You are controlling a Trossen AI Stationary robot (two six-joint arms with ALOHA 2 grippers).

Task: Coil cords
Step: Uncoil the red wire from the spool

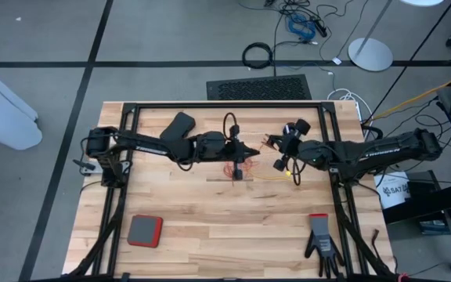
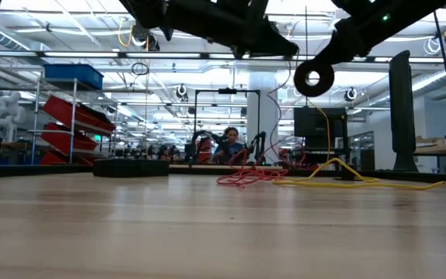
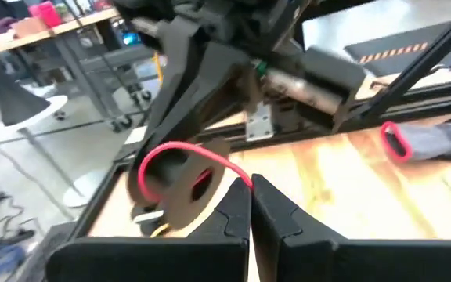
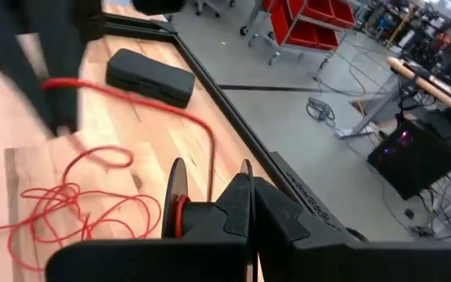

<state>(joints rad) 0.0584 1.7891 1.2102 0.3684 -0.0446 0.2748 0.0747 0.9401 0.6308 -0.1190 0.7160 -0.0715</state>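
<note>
Red cord loose on the pale wooden desk [image 1: 210, 227], reel up in 1 of 2 shut grippers.
Snagging is my worry: the thin reddish-orange cord [image 4: 69, 200] heaps mid-desk beside the thin yellow cord [image 2: 362, 182] toward the right edge; left gripper [image 3: 250, 205] pinches that red line, right gripper [image 4: 251, 205] clamps a small round black reel [image 4: 177, 211].

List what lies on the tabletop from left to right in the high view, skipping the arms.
Red and grey pad → black case → reddish-orange cord → yellow cord → black glove.
</note>
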